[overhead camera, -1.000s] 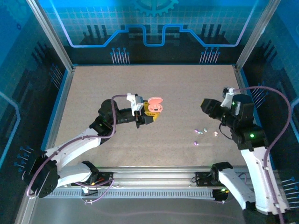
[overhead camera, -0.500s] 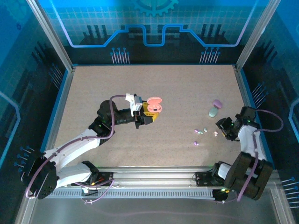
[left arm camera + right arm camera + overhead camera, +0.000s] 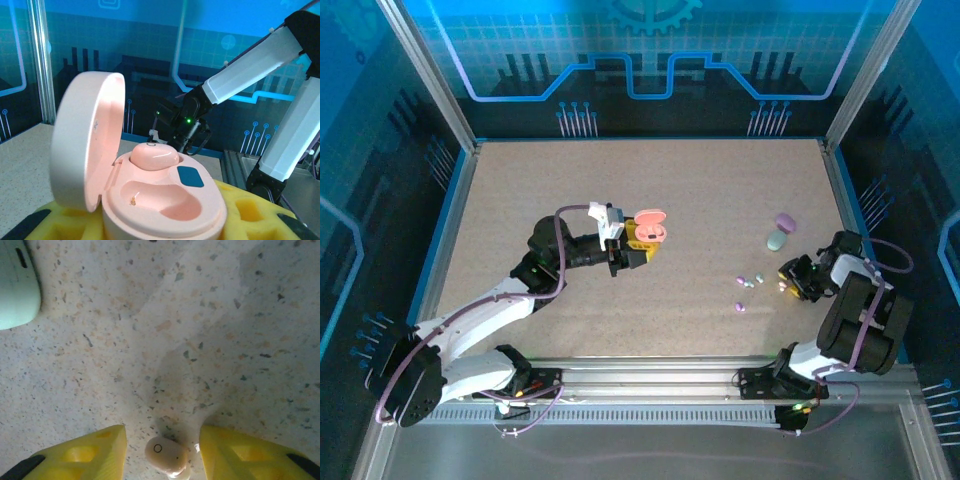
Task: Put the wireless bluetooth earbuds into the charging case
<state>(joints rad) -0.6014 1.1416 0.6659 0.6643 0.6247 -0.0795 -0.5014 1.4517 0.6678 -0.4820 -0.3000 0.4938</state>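
The left fingers [image 3: 252,212], padded in yellow foam, are clamped on the base of the charging case [image 3: 170,200]. They hold it near the middle of the worktop [image 3: 570,180] with its lid [image 3: 87,150] swung up and open. The case is a smooth, rounded pebble in salmon pink. Inside it, a seated earbud [image 3: 154,156] of the same pink fills the far well. The near well lies bare (a small gold speck shows low in it), and a dark blue patch [image 3: 190,176] sits on the inner face beside the wells.

The right fingers [image 3: 82,455] stand apart, low over the worktop near its right edge. A loose earbud [image 3: 165,455] lies on the speckled surface between them. It is a tiny, pale pink bean with a small ring mark on top, and a clear gap shows on its left side. Just beyond it rests a closed teal case [image 3: 15,290], and the top view shows a purple case [image 3: 785,221] close behind that. The other earbuds [image 3: 741,281], small purple and pale beads, lie scattered toward the middle of the worktop from the right fingers.
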